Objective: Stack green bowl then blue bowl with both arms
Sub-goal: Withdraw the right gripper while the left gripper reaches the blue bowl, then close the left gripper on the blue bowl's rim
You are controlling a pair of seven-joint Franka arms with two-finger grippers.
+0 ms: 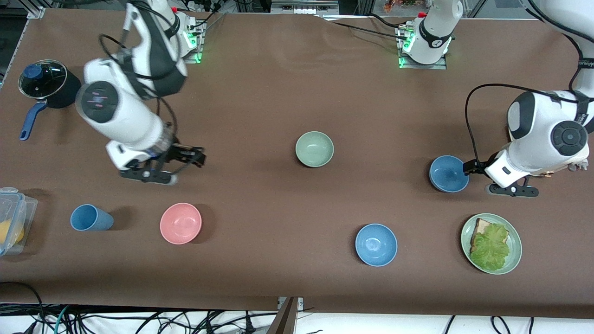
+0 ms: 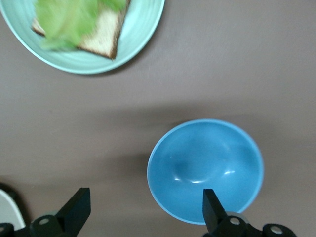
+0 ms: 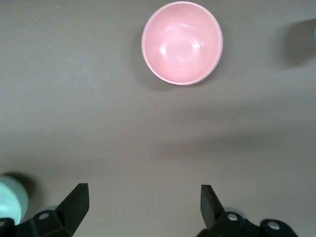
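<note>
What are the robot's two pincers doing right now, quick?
Left pincer: open, empty, at the blue bowl.
Right pincer: open, empty, over bare table.

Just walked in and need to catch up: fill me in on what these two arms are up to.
Neither arm holds anything. The left gripper is open beside the blue bowl, one finger at its rim, near the plate with bread and lettuce. The right gripper is open over bare table, between the pink bowl and the green bowl, which sits alone mid-table. Nothing is stacked yet.
</note>
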